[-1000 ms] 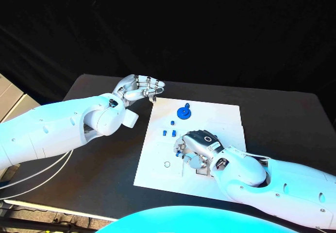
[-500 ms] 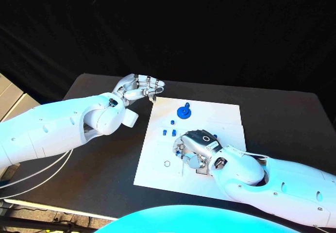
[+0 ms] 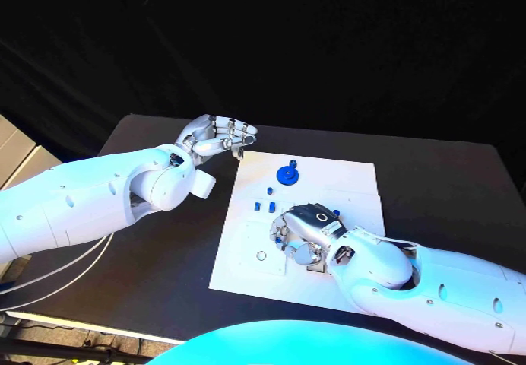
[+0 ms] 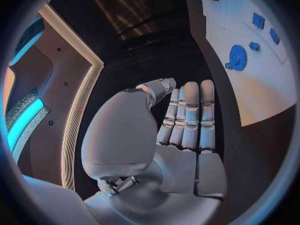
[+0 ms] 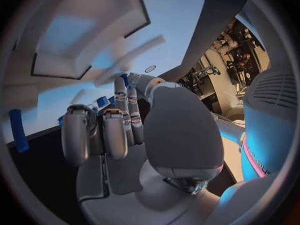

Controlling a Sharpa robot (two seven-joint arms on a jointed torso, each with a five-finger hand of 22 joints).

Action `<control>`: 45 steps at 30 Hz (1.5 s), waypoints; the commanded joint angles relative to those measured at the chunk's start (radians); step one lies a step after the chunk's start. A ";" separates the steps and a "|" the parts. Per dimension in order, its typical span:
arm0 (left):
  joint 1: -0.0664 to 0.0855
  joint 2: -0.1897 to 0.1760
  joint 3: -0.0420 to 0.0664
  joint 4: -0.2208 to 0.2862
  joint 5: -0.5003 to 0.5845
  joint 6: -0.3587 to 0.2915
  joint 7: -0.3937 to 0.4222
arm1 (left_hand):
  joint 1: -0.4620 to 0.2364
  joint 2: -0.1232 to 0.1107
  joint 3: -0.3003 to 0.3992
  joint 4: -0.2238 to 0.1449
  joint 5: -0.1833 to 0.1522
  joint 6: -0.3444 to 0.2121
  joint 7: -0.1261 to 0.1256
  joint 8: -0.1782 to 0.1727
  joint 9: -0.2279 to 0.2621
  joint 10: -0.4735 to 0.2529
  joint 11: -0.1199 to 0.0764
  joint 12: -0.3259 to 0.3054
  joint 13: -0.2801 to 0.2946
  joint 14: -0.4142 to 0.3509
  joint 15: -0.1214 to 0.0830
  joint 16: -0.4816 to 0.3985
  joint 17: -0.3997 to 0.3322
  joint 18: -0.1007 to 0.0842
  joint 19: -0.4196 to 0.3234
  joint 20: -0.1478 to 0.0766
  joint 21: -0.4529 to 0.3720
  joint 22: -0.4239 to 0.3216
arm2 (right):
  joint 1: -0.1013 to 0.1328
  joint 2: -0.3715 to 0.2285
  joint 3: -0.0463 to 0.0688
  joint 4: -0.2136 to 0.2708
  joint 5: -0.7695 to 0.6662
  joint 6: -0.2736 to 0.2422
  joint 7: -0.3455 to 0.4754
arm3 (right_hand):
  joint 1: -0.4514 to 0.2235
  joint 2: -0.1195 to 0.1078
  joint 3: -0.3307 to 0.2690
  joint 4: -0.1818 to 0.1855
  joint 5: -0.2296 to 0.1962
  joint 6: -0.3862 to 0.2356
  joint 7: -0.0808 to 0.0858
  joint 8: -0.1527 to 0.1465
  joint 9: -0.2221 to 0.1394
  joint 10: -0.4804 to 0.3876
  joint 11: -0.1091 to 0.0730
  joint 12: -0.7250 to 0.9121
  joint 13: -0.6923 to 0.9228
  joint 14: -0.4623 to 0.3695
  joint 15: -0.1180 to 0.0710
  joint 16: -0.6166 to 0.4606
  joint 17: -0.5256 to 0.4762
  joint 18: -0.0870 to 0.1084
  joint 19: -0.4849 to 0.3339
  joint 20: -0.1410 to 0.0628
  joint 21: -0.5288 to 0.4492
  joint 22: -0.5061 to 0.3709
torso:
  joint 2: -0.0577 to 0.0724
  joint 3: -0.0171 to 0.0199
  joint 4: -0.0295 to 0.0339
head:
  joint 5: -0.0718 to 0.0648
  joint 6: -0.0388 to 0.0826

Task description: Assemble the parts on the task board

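Observation:
The white task board lies mid-table. A blue round part stands near its far edge, with small blue pegs just nearer. My right hand hovers low over the board's middle with its fingers curled down. Small blue pieces peek out at its fingertips, and I cannot tell whether they are held. The right wrist view shows those curled fingers with blue bits behind them. My left hand is off the board's far left corner, fingers straight, holding nothing.
A small ring sits on the board's near left part. Shallow square recesses are sunk into the board, and a blue peg lies apart from them. Bare black table surrounds the board.
My right hand has crept slightly toward the board's near left, fingers still curled. The left hand has stayed put.

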 commanded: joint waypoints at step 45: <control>-0.005 0.000 0.000 -0.007 -0.004 0.019 0.002 | 0.000 0.008 -0.003 -0.008 0.003 0.004 0.006 0.007 -0.002 -0.012 0.002 0.007 -0.003 -0.006 0.003 -0.005 -0.003 0.015 -0.008 0.000 -0.005 -0.002 | 0.159 -0.260 0.011 0.114 0.223 0.156 -0.027 | 0.127 0.012 -0.468 0.140 -0.021 -0.159 -0.016 -0.150 -0.042 -0.415 0.071 0.189 -0.034 -0.044 0.060 -0.106 -0.167 0.060 -0.047 0.053 -0.382 0.059 | 0.000 0.0011 -0.0010 | -0.047 0.047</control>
